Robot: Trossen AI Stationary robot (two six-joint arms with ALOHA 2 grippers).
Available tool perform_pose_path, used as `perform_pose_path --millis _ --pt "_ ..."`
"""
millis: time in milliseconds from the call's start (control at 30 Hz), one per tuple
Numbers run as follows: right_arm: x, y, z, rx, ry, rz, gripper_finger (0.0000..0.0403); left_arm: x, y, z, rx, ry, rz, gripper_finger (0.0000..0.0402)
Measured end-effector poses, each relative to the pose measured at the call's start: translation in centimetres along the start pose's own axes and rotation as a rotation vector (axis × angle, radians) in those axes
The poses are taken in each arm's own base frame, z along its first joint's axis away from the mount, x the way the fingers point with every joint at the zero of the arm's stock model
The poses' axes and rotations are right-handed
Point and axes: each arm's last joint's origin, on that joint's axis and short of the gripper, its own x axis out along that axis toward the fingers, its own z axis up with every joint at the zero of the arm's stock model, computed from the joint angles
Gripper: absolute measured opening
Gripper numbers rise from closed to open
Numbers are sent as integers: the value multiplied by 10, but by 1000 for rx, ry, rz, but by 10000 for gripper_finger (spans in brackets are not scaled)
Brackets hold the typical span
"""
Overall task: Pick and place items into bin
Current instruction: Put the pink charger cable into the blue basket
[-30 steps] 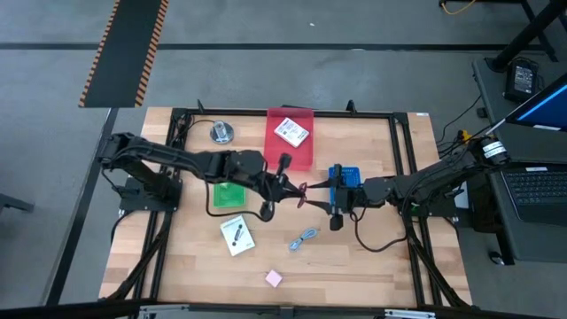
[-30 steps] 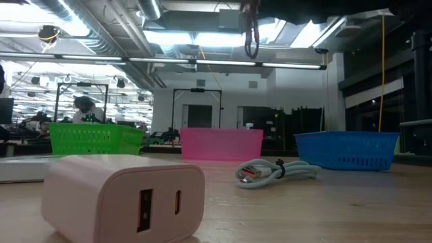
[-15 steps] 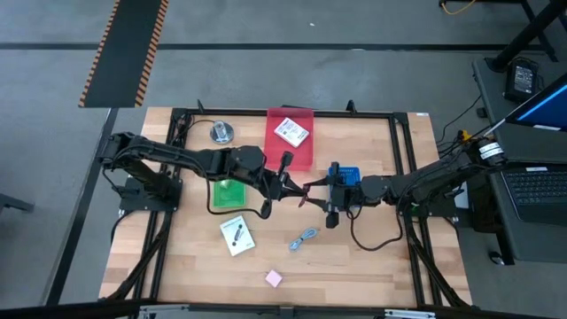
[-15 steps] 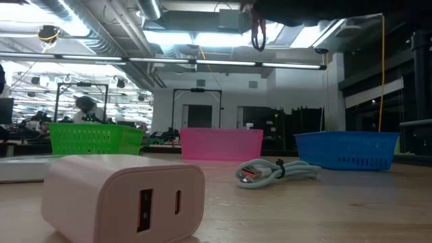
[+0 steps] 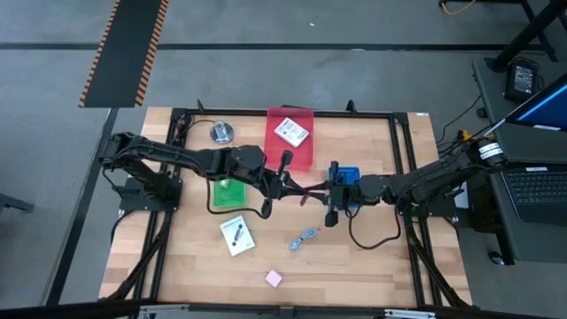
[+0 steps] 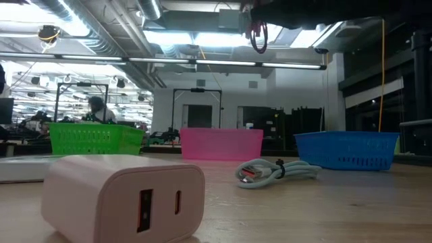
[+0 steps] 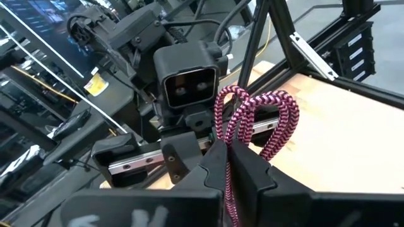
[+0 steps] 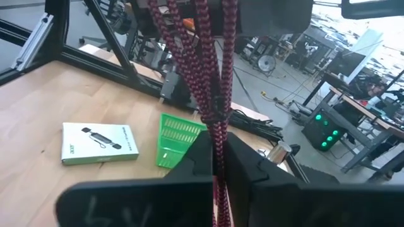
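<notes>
A maroon braided cable [image 5: 307,192] hangs in the air over the table's middle, and both grippers are shut on it. My left gripper [image 5: 297,190] reaches in from the left and my right gripper [image 5: 321,196] from the right, tip to tip. The cable's looped strands [image 7: 252,120] stick out past the left fingers, and a loop [image 6: 258,37] shows high in the low view. On the table lie a white card [image 5: 236,235], a pale blue cable [image 5: 304,237] and a pink cube [image 5: 274,278]. Another card [image 5: 291,131] lies in the red bin [image 5: 306,155]. My left gripper pinches the bundled maroon strands [image 7: 226,146] between its two fingers, coming level from the table's left. The loops stand out beyond the fingertips, clear of the table. My right gripper pinches several maroon strands [image 8: 218,140] between its fingers, coming from the table's right. The strands run on straight past its fingertips, lifted clear.
A green bin [image 5: 229,193] stands under the left arm and a blue bin [image 5: 347,175] beside the right gripper. A round silver disc [image 5: 221,132] sits at the far left. Black frame rails [image 5: 403,142] border the wooden table.
My right gripper has closed its fingers on the maroon cable. In the low view the hanging loop has shifted slightly sideways and up.
</notes>
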Motion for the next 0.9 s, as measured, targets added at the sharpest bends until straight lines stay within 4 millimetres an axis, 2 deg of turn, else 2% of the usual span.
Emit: perform_pose_path --millis 200,400,500,633,800,900 --pt "-1 0 -1 9 17 5 2 0 1 -3 -29 56 51 35" --pt "-7 -4 2 13 31 0 1 -9 -2 -7 -37 170 41 70" --pt "-14 -8 0 40 116 -39 1 -15 -4 -8 -46 212 14 75" --pt "-26 -14 -4 116 226 -110 1 -22 -6 -12 -81 284 -25 61" --pt "-36 -19 -4 243 267 -139 0 -25 -12 -21 -112 370 -93 12" --pt "-39 -19 -9 245 321 -167 0 -25 -16 -26 -120 384 -123 4"
